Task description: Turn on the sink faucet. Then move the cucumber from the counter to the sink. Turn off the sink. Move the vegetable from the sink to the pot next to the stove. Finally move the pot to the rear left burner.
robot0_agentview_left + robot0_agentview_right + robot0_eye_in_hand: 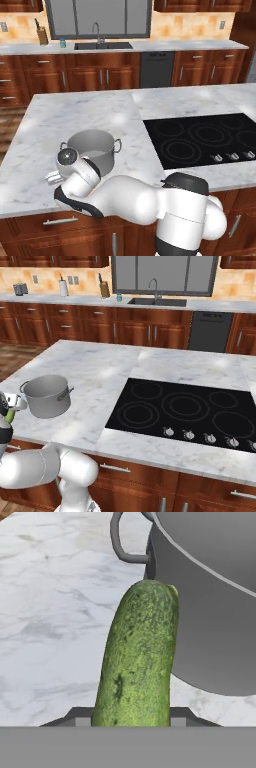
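Observation:
My gripper is shut on the dark green cucumber, which sticks out between the fingers toward the side wall of the grey metal pot. The pot stands on the white marble island counter, left of the black stove. My gripper hovers just left of the pot, near the counter's front edge. In the right base view a bit of the cucumber shows under the gripper, beside the pot. The sink and its faucet are far off on the back counter.
The stove has a row of knobs along its front. A knife block and small items stand on the back counter by the sink. Bare marble lies behind the pot.

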You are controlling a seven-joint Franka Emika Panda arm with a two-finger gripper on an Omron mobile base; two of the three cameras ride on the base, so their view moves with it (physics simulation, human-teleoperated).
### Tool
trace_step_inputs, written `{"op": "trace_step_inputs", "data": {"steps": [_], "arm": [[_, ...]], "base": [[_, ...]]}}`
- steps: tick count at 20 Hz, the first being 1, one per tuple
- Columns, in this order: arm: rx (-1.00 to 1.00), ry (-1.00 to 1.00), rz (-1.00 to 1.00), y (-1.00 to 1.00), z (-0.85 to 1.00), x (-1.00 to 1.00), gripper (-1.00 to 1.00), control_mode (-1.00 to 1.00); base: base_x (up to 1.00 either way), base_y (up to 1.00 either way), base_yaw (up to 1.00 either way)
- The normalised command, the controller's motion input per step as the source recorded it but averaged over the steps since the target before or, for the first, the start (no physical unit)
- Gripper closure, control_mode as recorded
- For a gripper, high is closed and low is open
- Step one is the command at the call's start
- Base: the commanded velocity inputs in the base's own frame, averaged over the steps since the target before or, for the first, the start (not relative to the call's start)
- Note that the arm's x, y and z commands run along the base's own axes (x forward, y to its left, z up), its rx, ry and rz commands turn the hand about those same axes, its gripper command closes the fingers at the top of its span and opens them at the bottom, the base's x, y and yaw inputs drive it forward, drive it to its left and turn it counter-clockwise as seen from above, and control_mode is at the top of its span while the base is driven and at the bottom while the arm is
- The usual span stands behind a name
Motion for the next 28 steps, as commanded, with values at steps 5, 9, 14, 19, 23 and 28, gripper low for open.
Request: {"op": "trace_step_inputs", "data": {"steps": [5,9,14,19,23,28], "arm": [[0.0,0.0,0.0,0.0,0.0,0.0,1.0,1.0],[0.0,0.0,0.0,0.0,0.0,0.0,1.0,1.0],[0.0,-0.02,-0.09,0.03,0.03,-0.22,1.0,-1.0],[0.04,-0.01,-0.19,0.0,0.48,-0.18,1.0,-1.0],[0.06,0.01,-0.14,-0.04,0.78,0.0,1.0,-1.0],[0.09,0.09,-0.09,-0.13,0.85,0.04,1.0,-1.0]], "base": [[0.02,0.0,0.0],[-0.01,0.0,0.0],[-0.1,0.0,-0.02],[0.0,0.0,0.0],[0.0,0.0,0.0],[0.0,0.0,0.0]]}}
